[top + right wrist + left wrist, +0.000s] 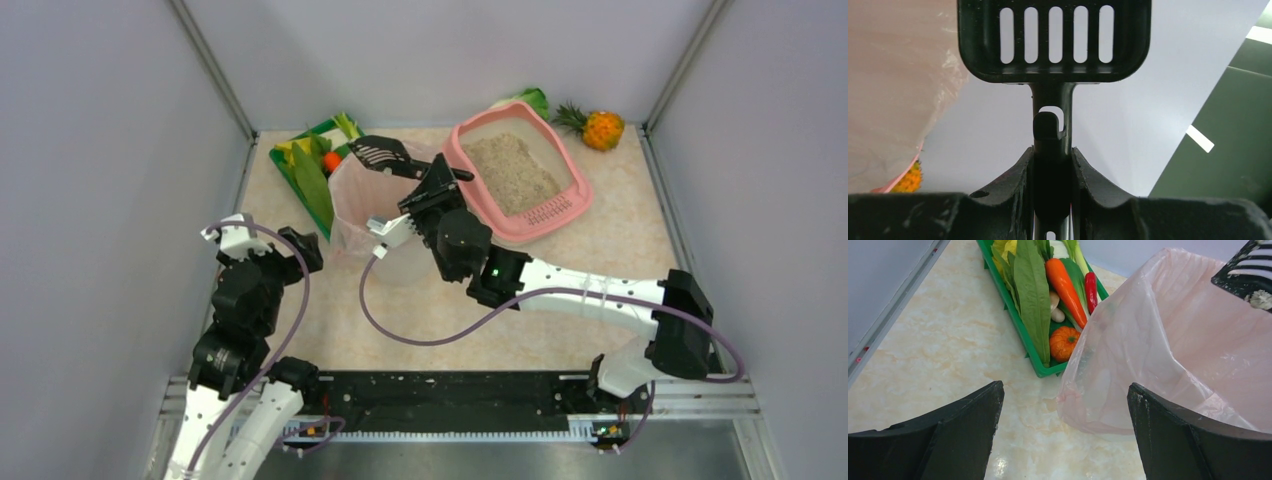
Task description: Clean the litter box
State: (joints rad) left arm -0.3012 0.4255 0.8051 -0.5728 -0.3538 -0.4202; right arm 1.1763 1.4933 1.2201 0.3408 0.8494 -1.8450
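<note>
Over the pink liner bag point(352, 205), the right gripper point(432, 188) clamps the black scoop point(383, 154) by its handle. The left gripper point(1064, 395) gapes empty beside the bag. The litter box point(575, 178) sits back-right on the counter. Risk: tipping near the liner's edge, or the unsteadied bag sagging, spills waste onto the counter or the vegetable tray point(1048, 371).

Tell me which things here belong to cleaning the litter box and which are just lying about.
For the job: litter box, black scoop in the right gripper, pink-lined bin.
Lying about: green vegetable tray, pineapple.
</note>
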